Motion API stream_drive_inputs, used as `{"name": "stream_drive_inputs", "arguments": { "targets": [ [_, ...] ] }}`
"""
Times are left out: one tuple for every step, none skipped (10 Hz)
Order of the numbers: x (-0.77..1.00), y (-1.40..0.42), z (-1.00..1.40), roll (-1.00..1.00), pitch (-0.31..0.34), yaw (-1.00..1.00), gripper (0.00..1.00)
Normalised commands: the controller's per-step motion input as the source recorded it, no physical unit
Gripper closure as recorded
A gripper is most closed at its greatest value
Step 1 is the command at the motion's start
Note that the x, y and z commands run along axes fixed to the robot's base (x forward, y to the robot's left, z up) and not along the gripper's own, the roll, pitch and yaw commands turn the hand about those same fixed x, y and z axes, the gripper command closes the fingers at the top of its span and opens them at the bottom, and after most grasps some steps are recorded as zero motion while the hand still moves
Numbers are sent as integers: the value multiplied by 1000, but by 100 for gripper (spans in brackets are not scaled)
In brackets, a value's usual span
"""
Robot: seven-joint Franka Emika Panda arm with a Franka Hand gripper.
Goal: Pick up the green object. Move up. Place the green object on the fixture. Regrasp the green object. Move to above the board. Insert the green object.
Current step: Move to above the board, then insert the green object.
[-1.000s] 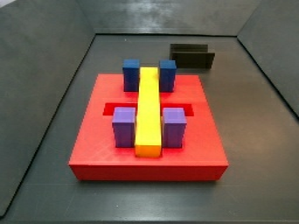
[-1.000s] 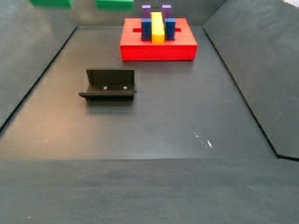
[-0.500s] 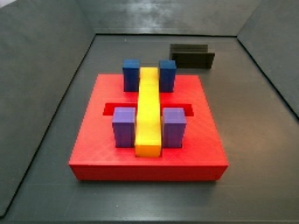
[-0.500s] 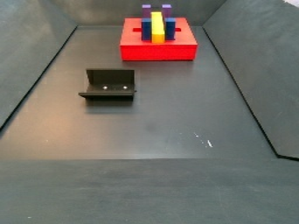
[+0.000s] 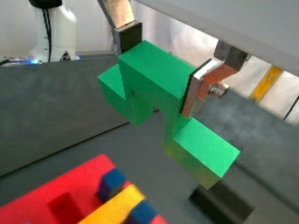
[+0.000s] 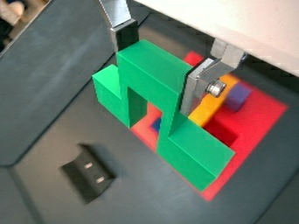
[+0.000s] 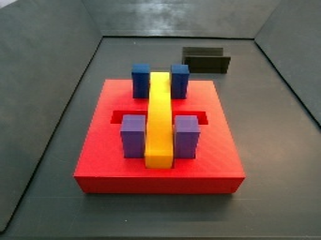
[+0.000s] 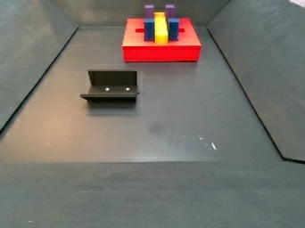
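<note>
You had the dark grey floor as the largest surface, walled on its sides in both side views. On it the board, a flat red square platform, lay flat; it also showed beneath the arm in both wrist views. The board carried a long yellow bar running along its middle, with two blue posts flanking one end and two purple posts flanking the other end. The fixture, a dark L-shaped bracket on a base plate, stood on the floor well apart from the board; you saw it from above in a wrist view. The gripper did not appear in either side view; in both wrist views it hung above the floor and the board. Its jaws were closed on the green object, the silver fingers pressed against opposite faces of the piece's upper block. The green object's lower limb projected below the fingers, clear of the board and the fixture.
</note>
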Motion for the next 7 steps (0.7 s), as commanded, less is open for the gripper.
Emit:
{"name": "stream_drive_inputs", "arguments": {
  "targets": [
    [-55,-33,10,-1000,77,-117,100],
    [-68,-51,26,-1000,66,-115,100],
    [-87,6,-2,-877,21,-83,100],
    [-74,27,0,-747,6,-70,100],
    [-65,22,7,-472,-15,-32,100],
    [-43,11,-6,-312,-23,-23,100],
    [0,0,0,13,0,0,100]
  ]
}}
